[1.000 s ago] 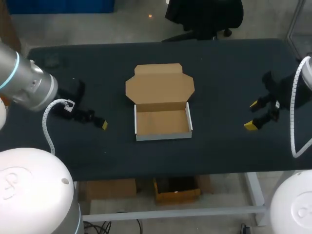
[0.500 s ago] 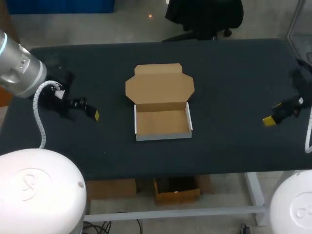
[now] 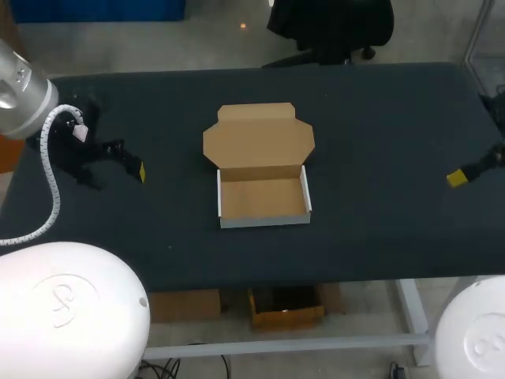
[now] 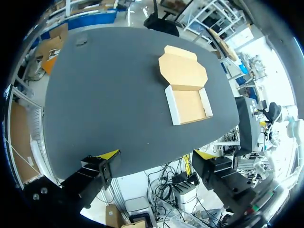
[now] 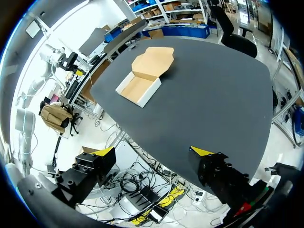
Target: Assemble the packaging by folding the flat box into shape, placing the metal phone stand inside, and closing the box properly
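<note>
Both arms have swung outward from the box (image 3: 263,197), which lies between the 2 grippers with walls up and lid (image 3: 259,136) open flat on its far side; the left gripper (image 4: 156,155), spread wide and empty, sits nearer the box than the equally open right gripper (image 5: 152,152).

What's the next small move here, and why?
Probably fetch the metal phone stand, which is at the table's far left corner. The cardboard box is already folded into a tray, empty, its lid lying open beyond it. The left hand and right hand are both open, empty, out at the table's sides.
</note>
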Action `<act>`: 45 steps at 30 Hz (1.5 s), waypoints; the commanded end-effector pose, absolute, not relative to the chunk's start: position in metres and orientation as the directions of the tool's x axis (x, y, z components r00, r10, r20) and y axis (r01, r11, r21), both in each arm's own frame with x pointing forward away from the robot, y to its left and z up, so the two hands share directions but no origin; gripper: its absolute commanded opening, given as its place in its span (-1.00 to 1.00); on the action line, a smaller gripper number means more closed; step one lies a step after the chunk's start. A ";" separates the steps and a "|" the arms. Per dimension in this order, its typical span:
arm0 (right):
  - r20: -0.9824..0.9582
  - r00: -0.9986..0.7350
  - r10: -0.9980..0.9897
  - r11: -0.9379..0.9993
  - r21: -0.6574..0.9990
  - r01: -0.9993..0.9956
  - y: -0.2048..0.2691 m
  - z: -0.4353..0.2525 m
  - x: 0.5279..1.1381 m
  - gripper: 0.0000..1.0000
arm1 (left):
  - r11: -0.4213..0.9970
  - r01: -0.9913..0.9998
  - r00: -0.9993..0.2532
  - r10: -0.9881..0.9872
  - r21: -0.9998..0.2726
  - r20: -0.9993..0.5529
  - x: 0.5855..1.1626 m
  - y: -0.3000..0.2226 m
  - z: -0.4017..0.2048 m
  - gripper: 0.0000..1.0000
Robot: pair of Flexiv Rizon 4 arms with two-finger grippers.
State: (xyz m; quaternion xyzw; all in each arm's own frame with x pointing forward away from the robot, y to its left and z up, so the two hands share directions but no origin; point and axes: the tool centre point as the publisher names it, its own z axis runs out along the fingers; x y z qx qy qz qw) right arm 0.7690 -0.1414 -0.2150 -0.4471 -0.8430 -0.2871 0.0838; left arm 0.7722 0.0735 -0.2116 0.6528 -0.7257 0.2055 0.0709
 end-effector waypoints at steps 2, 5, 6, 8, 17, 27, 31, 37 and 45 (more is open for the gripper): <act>0.371 -0.530 0.762 0.423 0.334 0.842 -0.137 -0.207 0.769 1.00 | 0.047 -0.983 -0.103 -0.941 -0.178 0.321 0.774 0.069 -0.203 1.00; 0.353 -0.519 0.778 0.418 0.326 0.848 -0.138 -0.205 0.770 1.00 | 0.040 -0.984 -0.093 -0.949 -0.175 0.303 0.776 0.068 -0.201 1.00; 0.352 -0.502 0.790 0.404 0.319 0.858 -0.140 -0.204 0.771 1.00 | 0.037 -0.984 -0.088 -0.950 -0.173 0.300 0.776 0.068 -0.201 1.00; 0.348 -0.483 0.803 0.389 0.307 0.869 -0.143 -0.204 0.774 1.00 | 0.029 -0.985 -0.079 -0.952 -0.169 0.297 0.778 0.068 -0.200 1.00; 0.349 -0.460 0.816 0.372 0.292 0.881 -0.148 -0.208 0.778 1.00 | 0.003 -0.991 -0.041 -0.957 -0.132 0.286 0.784 0.068 -0.203 1.00; 0.339 -0.429 0.837 0.352 0.267 0.897 -0.152 -0.213 0.787 1.00 | -0.012 -0.989 -0.031 -0.959 -0.148 0.281 0.787 0.071 -0.206 1.00; 0.314 -0.416 0.853 0.338 0.274 0.900 -0.153 -0.214 0.792 1.00 | -0.015 -0.988 -0.027 -0.962 -0.153 0.271 0.788 0.072 -0.207 1.00; 0.320 -0.417 0.851 0.339 0.274 0.900 -0.156 -0.216 0.800 1.00 | -0.021 -0.987 -0.023 -0.963 -0.161 0.267 0.793 0.076 -0.209 1.00; 0.320 -0.406 0.856 0.329 0.268 0.906 -0.159 -0.217 0.811 1.00 | -0.043 -0.984 -0.002 -0.967 -0.173 0.255 0.802 0.082 -0.210 1.00</act>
